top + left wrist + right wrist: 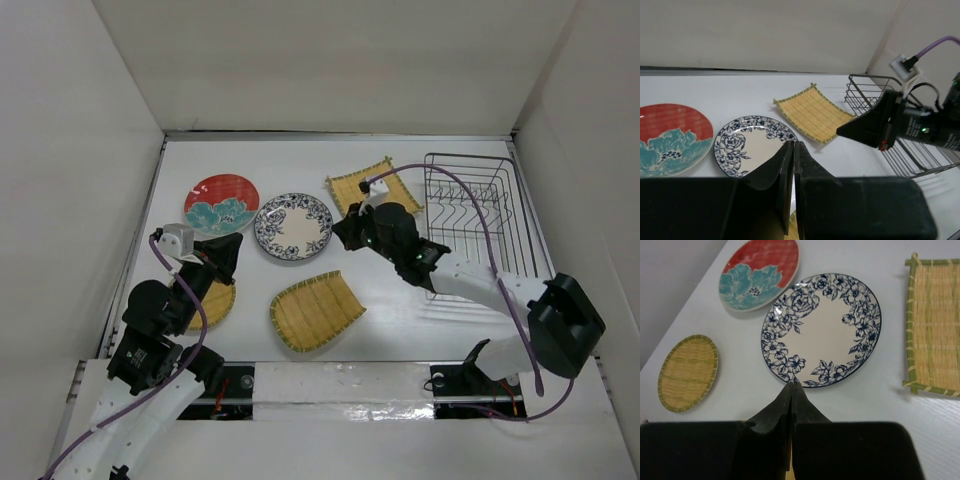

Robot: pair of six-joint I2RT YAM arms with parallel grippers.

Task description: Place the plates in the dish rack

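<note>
Beside the dish rack [468,210] lies the square plate [812,112].

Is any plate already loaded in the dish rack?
No, the top view shows the dish rack with nothing between its upright wire prongs.

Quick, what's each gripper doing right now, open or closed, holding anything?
Left gripper: closed, empty.
Right gripper: closed, empty, tips in the air short of the blue-patterned plate.
</note>
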